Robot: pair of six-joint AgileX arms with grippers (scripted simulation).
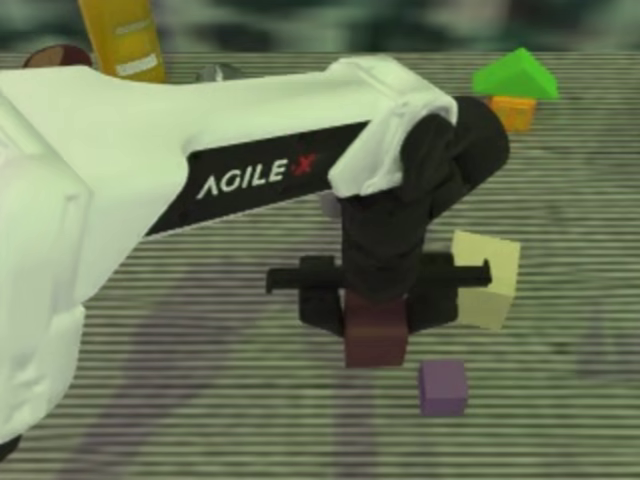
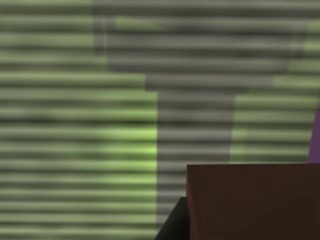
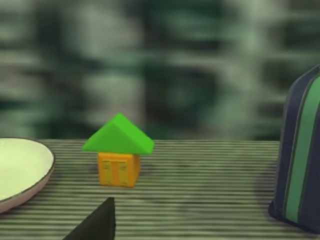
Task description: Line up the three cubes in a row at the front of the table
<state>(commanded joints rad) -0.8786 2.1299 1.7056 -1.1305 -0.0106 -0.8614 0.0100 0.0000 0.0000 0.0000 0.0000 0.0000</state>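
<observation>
My left gripper [image 1: 375, 318] reaches over the middle of the table [image 1: 200, 400] and is shut on the dark reddish-brown cube [image 1: 376, 338], which fills the corner of the left wrist view [image 2: 255, 200]. The large pale yellow cube [image 1: 490, 280] rests just right of the gripper, partly hidden behind it. The small purple cube [image 1: 443, 388] sits in front of the yellow one, to the front right of the held cube, and shows as a sliver [image 2: 316, 140] in the left wrist view. My right gripper [image 3: 99, 224] is out of the top view; only a dark tip of it shows.
An orange block with a green roof-shaped prism [image 1: 515, 90] [image 3: 119, 160] stands at the back right. A yellow-orange container [image 1: 122, 35] stands at the back left. The right wrist view shows a pale plate [image 3: 20, 170] and a dark blue, green-striped object [image 3: 300, 165].
</observation>
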